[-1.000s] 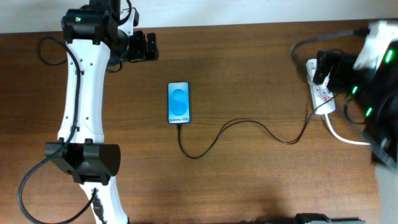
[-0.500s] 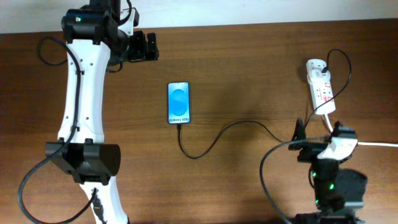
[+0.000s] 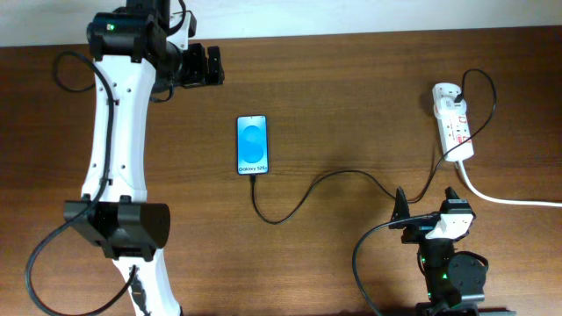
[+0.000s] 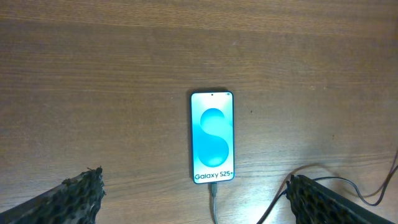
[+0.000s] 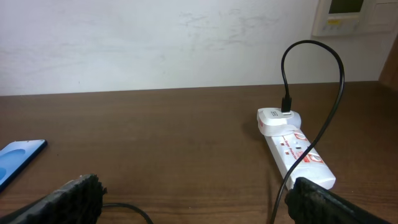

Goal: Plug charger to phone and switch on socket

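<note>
overhead: your left gripper [image 3: 202, 66] sits upper left over table [image 3: 351, 88], jaws spread, holding nothing. phone [image 3: 252, 146] lies flat, screen up. charger [image 3: 325, 180] runs from its bottom edge across to socket [image 3: 455, 132] at right. your right gripper [image 3: 427, 204] is at lower right, spread wide, empty.
left wrist: you look down on phone [image 4: 212, 137], charger [image 4: 213, 199] meeting its bottom edge, between spread fingers [image 4: 81, 193].
right wrist: socket [image 5: 292, 146] ahead right, well apart from fingers [image 5: 311, 196]. phone [image 5: 18, 158] corner at left.
</note>
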Robot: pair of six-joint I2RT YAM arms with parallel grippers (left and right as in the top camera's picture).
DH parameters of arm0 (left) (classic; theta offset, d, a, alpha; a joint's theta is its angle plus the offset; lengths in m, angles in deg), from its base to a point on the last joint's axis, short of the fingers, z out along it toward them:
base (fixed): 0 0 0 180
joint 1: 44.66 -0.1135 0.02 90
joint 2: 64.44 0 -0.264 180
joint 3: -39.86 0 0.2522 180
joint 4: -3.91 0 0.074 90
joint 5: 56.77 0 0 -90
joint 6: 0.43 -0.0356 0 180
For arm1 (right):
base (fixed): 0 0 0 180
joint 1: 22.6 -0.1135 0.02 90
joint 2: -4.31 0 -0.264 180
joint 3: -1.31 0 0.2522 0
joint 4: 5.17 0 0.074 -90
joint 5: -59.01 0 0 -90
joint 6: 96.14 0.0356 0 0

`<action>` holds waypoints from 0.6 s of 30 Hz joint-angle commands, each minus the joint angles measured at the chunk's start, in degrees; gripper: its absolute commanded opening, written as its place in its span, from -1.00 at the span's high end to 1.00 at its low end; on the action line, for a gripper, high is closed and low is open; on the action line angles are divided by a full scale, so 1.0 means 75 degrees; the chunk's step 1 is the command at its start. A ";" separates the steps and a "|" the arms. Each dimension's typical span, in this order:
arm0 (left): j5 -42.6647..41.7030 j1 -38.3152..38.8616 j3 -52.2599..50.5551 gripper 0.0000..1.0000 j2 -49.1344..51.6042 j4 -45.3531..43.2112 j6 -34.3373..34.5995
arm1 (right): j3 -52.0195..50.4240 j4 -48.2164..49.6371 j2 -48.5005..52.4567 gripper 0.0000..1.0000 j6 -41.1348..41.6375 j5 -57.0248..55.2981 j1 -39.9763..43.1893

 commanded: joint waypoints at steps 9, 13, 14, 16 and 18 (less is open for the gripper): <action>0.0032 -0.0026 -0.0020 -0.99 0.0047 0.0006 0.0012 | -0.0073 -0.0020 -0.0082 -0.97 0.0023 0.0105 -0.0082; 0.0032 -0.0026 -0.0020 -0.99 0.0047 0.0073 0.0012 | -0.0073 -0.0020 -0.0082 -0.97 0.0023 0.0102 -0.0082; 0.0166 -0.0026 -0.0020 -0.99 0.0047 0.0090 0.0012 | -0.0073 -0.0020 -0.0082 -0.97 0.0023 0.0105 -0.0082; 0.0227 -0.0026 -0.0020 -0.99 0.0047 0.0102 0.0012 | -0.0073 -0.0023 -0.0082 -0.97 0.0023 0.0105 -0.0082; 0.0428 -0.0017 -0.0020 -0.99 0.0041 0.0286 0.0009 | -0.0073 -0.0023 -0.0082 -0.97 0.0023 0.0105 -0.0082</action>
